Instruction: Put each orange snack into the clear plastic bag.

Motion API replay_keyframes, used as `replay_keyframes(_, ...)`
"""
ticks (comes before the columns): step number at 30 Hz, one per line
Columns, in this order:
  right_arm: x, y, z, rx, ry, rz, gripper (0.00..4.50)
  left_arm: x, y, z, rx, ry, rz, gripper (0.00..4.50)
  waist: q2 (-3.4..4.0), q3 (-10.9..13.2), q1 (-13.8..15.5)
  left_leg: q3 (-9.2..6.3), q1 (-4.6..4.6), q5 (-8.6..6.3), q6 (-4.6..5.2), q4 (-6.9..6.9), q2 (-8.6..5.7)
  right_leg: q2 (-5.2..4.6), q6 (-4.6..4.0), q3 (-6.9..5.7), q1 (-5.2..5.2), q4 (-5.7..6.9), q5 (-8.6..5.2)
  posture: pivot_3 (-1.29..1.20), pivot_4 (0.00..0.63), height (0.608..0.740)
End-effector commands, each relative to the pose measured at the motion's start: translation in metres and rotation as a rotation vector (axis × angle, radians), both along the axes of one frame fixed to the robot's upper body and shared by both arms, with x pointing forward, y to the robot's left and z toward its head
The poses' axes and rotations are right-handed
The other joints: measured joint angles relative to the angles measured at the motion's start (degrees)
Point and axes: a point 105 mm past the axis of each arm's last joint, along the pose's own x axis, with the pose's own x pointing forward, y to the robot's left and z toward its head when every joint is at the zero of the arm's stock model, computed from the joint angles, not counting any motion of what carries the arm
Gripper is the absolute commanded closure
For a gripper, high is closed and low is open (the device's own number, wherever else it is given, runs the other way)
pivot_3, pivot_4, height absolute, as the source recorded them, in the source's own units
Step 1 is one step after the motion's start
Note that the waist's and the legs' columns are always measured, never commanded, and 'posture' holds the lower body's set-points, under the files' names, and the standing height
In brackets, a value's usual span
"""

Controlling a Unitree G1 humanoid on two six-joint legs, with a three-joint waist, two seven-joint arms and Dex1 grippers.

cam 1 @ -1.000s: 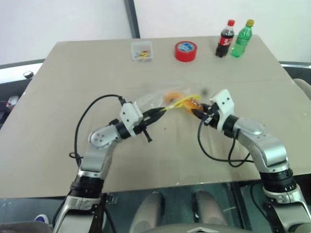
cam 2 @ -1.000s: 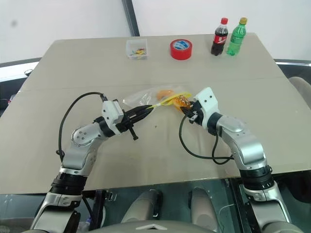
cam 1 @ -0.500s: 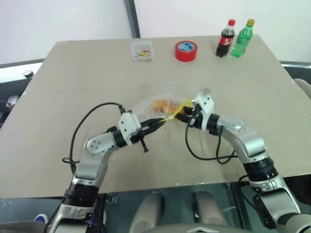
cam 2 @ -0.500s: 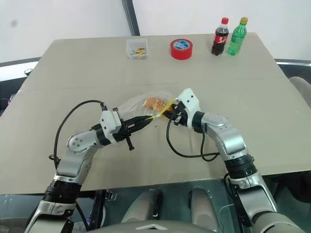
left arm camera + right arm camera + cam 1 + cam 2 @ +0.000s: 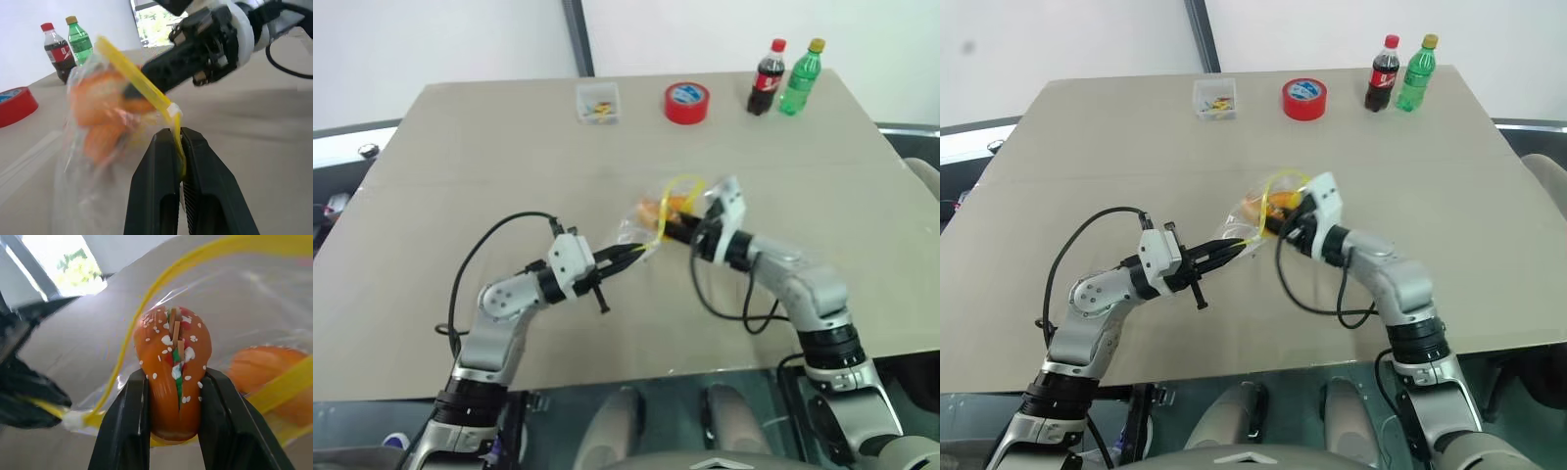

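The clear plastic bag (image 5: 644, 223) hangs crumpled above the middle of the table, its yellow seal strip (image 5: 682, 186) forming an open loop. My left gripper (image 5: 634, 253) is shut on the strip's lower end (image 5: 175, 128). My right gripper (image 5: 172, 396) is shut on one orange snack (image 5: 174, 377), a speckled bun held between both fingers at the bag's open mouth, inside the yellow loop. A second orange snack (image 5: 264, 377) lies inside the bag behind the film. Both grippers meet at the bag, left one below and right one from the right side.
At the table's far edge stand a red tape roll (image 5: 687, 102), a cola bottle (image 5: 767, 76), a green bottle (image 5: 802, 74) and a small clear box (image 5: 599, 102). Black cables loop from both wrists over the tabletop (image 5: 460, 176).
My right gripper carried its orange snack leftward into the bag's mouth. The bag bunched up and its yellow strip rose into a loop. The left gripper kept its hold and barely moved.
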Motion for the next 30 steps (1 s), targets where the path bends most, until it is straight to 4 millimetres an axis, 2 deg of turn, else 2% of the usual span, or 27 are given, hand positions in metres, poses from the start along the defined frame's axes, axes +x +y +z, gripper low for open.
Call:
replay_keyframes(1, -0.01, 0.003, 0.002, -0.15, -0.21, 0.084, 3.22, -0.002, 0.0, 0.011, -0.006, -0.043, -0.014, 4.5, -0.01, 0.0, 0.1, 0.0, 0.0, 0.0, 0.0, 0.02, -0.01, -0.01, 0.0, -0.01, 0.03, -0.03, 0.0, 0.0, 0.15, 0.736)
replay_keyframes(4, -0.004, 0.005, 0.005, -0.176, -0.29, 0.062, 3.22, -0.004, 0.001, 0.008, 0.008, -0.041, -0.018, 4.5, -0.01, 0.0, -0.2, -0.02, 0.01, 0.0, 0.0, 0.01, 0.01, 0.01, 0.0, -0.03, 0.03, -0.03, 0.0, 0.0, 0.15, 0.736)
replay_keyframes(8, 0.008, 0.007, 0.015, -0.135, -0.29, 0.028, 3.22, -0.005, 0.001, 0.008, 0.008, -0.042, -0.017, 4.5, 0.0, 0.0, -0.4, 0.0, 0.06, 0.01, -0.02, -0.04, 0.12, 0.1, 0.0, -0.02, 0.01, 0.01, 0.0, 0.0, 0.15, 0.736)
replay_keyframes(11, 0.011, 0.005, 0.016, -0.155, -0.32, 0.025, 2.34, 0.0, 0.004, 0.01, -0.019, -0.031, 0.02, 4.5, 0.0, 0.0, -0.1, -0.01, 0.05, 0.01, -0.02, -0.03, 0.1, 0.08, 0.0, -0.02, 0.02, 0.0, 0.0, 0.0, 0.15, 0.736)
replay_keyframes(14, 0.011, -0.01, 0.028, -0.179, -0.41, -0.038, 0.85, 0.009, 0.009, 0.016, -0.088, -0.004, 0.079, 4.5, -0.01, 0.0, 0.2, -0.04, 0.02, 0.01, -0.01, -0.02, 0.03, 0.02, 0.0, -0.03, 0.02, -0.03, 0.0, 0.0, 0.15, 0.736)
replay_keyframes(17, 0.0, -0.033, 0.04, -0.217, -0.489, -0.063, 0.85, 0.016, 0.014, 0.022, -0.14, 0.018, 0.113, 4.5, -0.01, 0.0, 0.7, -0.09, -0.05, 0.0, -0.01, -0.01, 0.0, -0.01, 0.0, -0.07, 0.02, -0.1, 0.0, 0.0, 0.15, 0.736)
replay_keyframes(21, -0.013, -0.058, 0.042, -0.315, -0.551, -0.086, 0.85, 0.023, 0.02, 0.028, -0.174, 0.036, 0.134, 4.5, -0.01, 0.0, 0.9, -0.05, -0.03, 0.0, -0.02, -0.02, 0.04, 0.03, 0.0, -0.07, 0.03, -0.11, 0.0, 0.0, 0.15, 0.736)
replay_keyframes(25, 0.007, -0.084, 0.026, -0.562, -0.646, -0.204, 0.85, 0.027, 0.021, 0.033, -0.188, 0.038, 0.12, 4.5, -0.02, 0.0, 0.9, -0.01, -0.01, 0.0, -0.01, 0.0, 0.02, 0.04, 0.0, -0.07, 0.05, -0.09, 0.0, 0.0, 0.15, 0.736)
replay_keyframes(30, 0.031, -0.085, 0.018, -0.649, -0.71, -0.237, 0.85, 0.028, 0.021, 0.035, -0.189, 0.037, 0.099, 4.5, -0.02, 0.0, 0.8, 0.05, 0.06, 0.06, -0.1, 0.01, 0.03, 0.06, 0.0, -0.04, 0.07, -0.06, 0.0, 0.0, 0.15, 0.736)
